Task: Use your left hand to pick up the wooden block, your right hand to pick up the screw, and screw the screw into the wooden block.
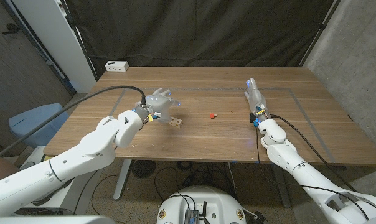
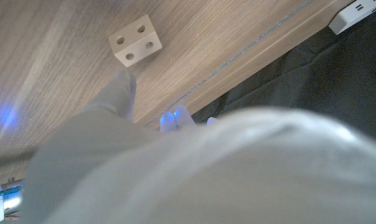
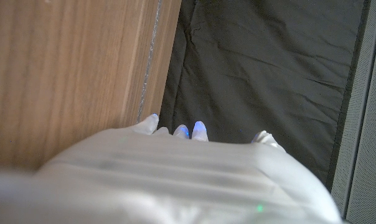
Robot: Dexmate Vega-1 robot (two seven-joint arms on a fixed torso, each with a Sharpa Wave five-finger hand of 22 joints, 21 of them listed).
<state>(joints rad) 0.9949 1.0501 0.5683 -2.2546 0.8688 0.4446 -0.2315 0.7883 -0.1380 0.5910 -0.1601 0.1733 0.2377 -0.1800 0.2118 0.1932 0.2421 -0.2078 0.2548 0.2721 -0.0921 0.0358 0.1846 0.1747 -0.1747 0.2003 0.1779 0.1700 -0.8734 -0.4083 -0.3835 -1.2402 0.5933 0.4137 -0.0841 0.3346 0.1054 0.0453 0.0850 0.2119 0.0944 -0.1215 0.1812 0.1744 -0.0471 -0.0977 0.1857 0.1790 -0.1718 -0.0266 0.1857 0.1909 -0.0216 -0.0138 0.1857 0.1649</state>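
Note:
A small pale wooden block [image 1: 173,122] with round holes lies on the table left of centre; in the left wrist view the wooden block [image 2: 136,41] shows four holes. My left hand [image 1: 157,104] hovers just behind and left of it with fingers spread, holding nothing; one finger [image 2: 121,93] reaches toward the block without touching it. A small red screw [image 1: 213,116] lies on the wood near the table's middle. My right hand [image 1: 254,94] stands at the right with fingers stretched out together, well right of the screw and holding nothing.
A white power strip [image 1: 116,66] sits at the table's far left corner, also in the left wrist view as the power strip [image 2: 361,12]. A black curtain hangs behind the table. A blue chair [image 1: 35,118] stands off the left edge.

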